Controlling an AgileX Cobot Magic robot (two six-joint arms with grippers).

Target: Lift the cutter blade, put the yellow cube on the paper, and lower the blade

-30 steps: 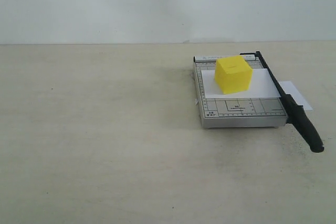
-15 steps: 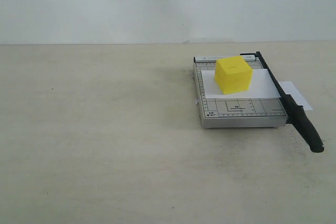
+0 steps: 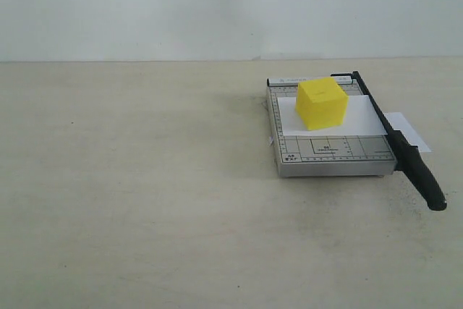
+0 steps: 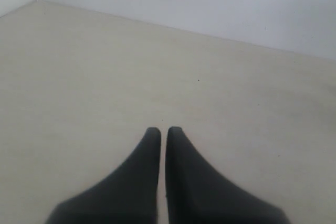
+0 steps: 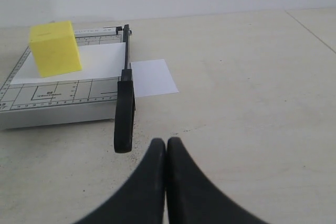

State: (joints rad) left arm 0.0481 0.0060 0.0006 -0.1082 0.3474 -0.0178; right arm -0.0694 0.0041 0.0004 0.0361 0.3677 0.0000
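Yellow cube (image 3: 322, 103) on paper (image 3: 364, 124), cutter blade (image 3: 400, 144) down; left claw (image 4: 163, 129), right claw (image 5: 166, 141) both together.

Pale beige table (image 3: 145, 200) fills most of exterior view, surface matte, faintly mottled. Plain white wall (image 3: 217, 5) rises behind its far edge. Grey base (image 3: 312, 153) with printed grid and ruler marks lies flat on table, right of middle.

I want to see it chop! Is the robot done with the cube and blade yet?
Looks finished. The cube sits on the paper, and the blade lies flat along the edge of the trimmer. Nothing is in hand: the left gripper and right gripper are both shut and empty. Nothing seems left.
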